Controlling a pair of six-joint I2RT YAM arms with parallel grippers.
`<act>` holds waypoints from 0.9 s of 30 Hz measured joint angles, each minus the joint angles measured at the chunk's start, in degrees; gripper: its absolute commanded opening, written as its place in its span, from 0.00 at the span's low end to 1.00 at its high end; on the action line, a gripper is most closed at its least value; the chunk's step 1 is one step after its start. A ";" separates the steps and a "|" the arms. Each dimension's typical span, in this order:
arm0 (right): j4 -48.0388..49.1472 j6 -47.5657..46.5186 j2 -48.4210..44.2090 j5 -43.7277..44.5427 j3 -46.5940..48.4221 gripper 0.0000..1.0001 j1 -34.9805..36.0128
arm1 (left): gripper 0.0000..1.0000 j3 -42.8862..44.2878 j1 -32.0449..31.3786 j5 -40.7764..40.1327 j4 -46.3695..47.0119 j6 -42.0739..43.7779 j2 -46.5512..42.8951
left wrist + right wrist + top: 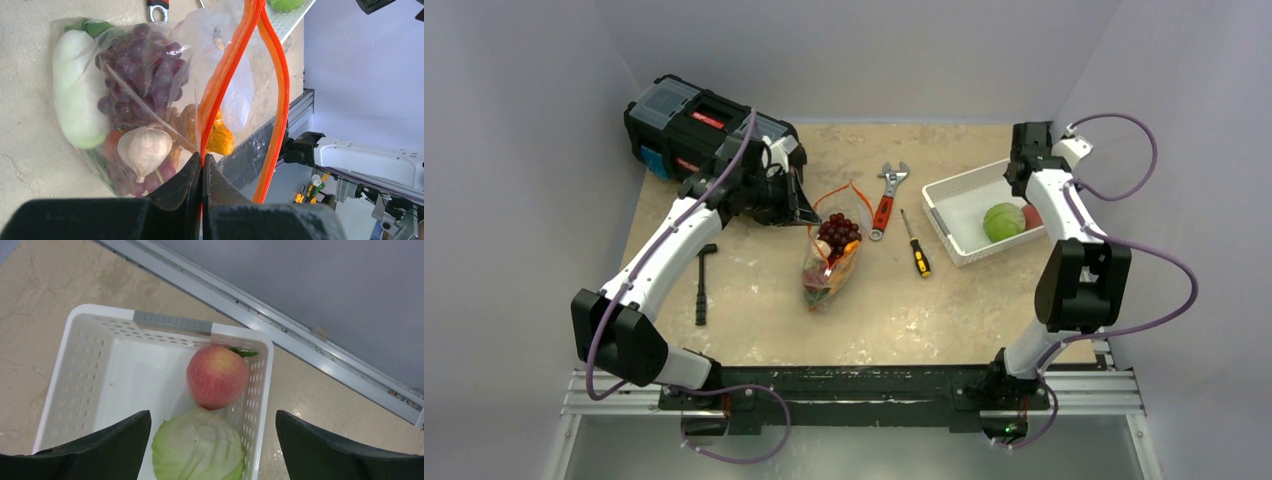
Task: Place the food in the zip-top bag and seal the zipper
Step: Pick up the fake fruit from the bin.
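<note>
The clear zip-top bag [832, 262] lies mid-table, its mouth held up at the far end. Inside I see purple grapes [142, 70], a white-green radish [77, 102], a garlic-like bulb [145, 147] and an orange piece [220, 137]. My left gripper [202, 159] is shut on one side of the red-orange zipper [225, 75]; the other side [280, 85] bows away, so the mouth gapes. My right gripper [213, 425] hangs open above the white basket [85, 370], over a green cabbage [198, 447] and a pink-red fruit [217, 376].
A red-handled wrench [886, 198] and a yellow-black screwdriver [915, 245] lie between bag and basket [964, 205]. A black toolbox [694, 125] stands at the back left. A black tool [703, 283] lies by the left arm. The table's right-hand rail [280, 322] runs just beside the basket.
</note>
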 measured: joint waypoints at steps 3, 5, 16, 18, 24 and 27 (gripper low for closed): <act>-0.24 0.63 2.29 -1.31 0.83 0.92 -1.88 | 0.00 0.00 0.00 0.22 0.02 0.00 0.00; -0.17 0.92 3.13 -2.40 1.05 0.90 -2.80 | 0.00 0.00 0.00 0.39 0.02 0.00 0.00; -0.44 1.05 9.88 -5.99 6.12 0.90 -4.72 | 0.00 0.00 0.00 1.25 0.02 -0.04 0.04; -0.70 1.29 10.64 -6.05 6.12 0.89 -4.70 | 0.00 0.00 0.00 1.25 0.02 -0.04 0.04; -0.92 1.46 11.13 -6.14 5.18 0.89 -5.18 | 0.00 0.00 0.00 1.29 0.02 -0.04 0.09; -0.90 1.46 11.21 -6.19 4.83 0.89 -5.68 | 0.00 0.00 0.00 1.33 0.02 -0.02 0.09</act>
